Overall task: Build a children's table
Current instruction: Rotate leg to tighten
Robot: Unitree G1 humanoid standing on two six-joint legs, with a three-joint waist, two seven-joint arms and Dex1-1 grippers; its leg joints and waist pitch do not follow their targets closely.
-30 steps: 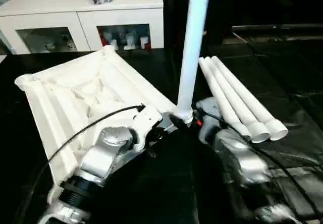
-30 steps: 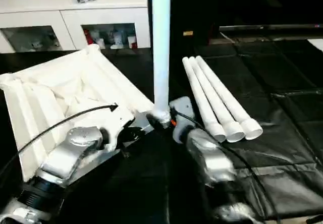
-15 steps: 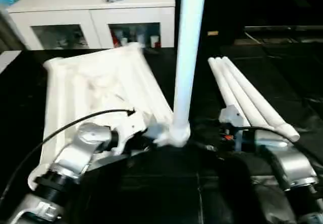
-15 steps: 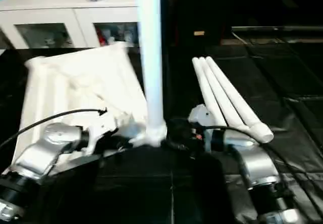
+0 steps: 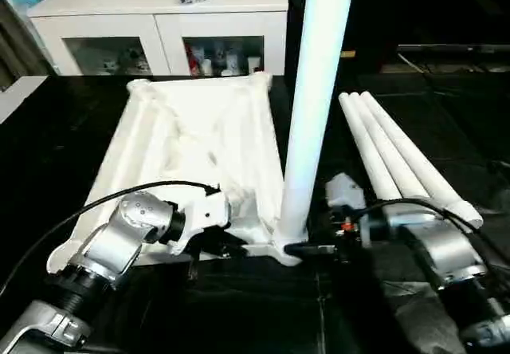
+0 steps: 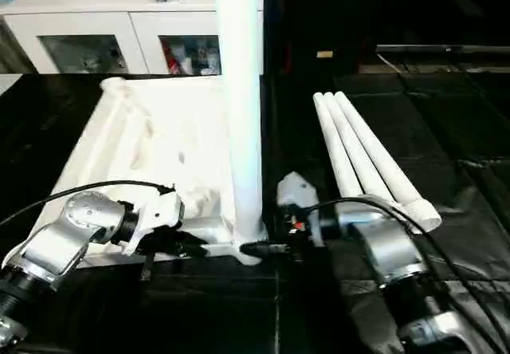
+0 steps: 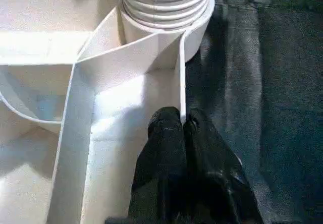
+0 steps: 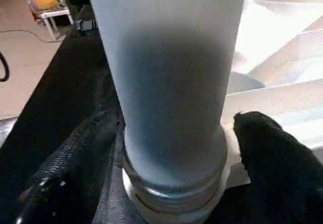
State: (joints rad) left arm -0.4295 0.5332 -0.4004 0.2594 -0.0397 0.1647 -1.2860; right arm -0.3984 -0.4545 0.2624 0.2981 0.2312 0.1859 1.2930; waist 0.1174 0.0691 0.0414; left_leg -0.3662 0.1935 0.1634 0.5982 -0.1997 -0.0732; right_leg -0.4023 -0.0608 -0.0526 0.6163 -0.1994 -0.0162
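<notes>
The white table top lies upside down on the black floor, ribbed underside up. One white leg stands upright in its near right corner socket, with the threaded end showing at the base. My left gripper is shut on a thin rib of the table top just beside that socket. My right gripper is open at the leg's base. One black finger sits on each side of the tube, close to it but not clamped. Three spare legs lie side by side to the right.
A white cabinet with glass doors stands at the back, small items on top and inside. Black mats cover the floor around the work. Black cables run along both silver forearms.
The view has shifted. The table top has swung round with my left gripper on it. My right gripper, off to the right half a second ago, is back at the leg's base.
</notes>
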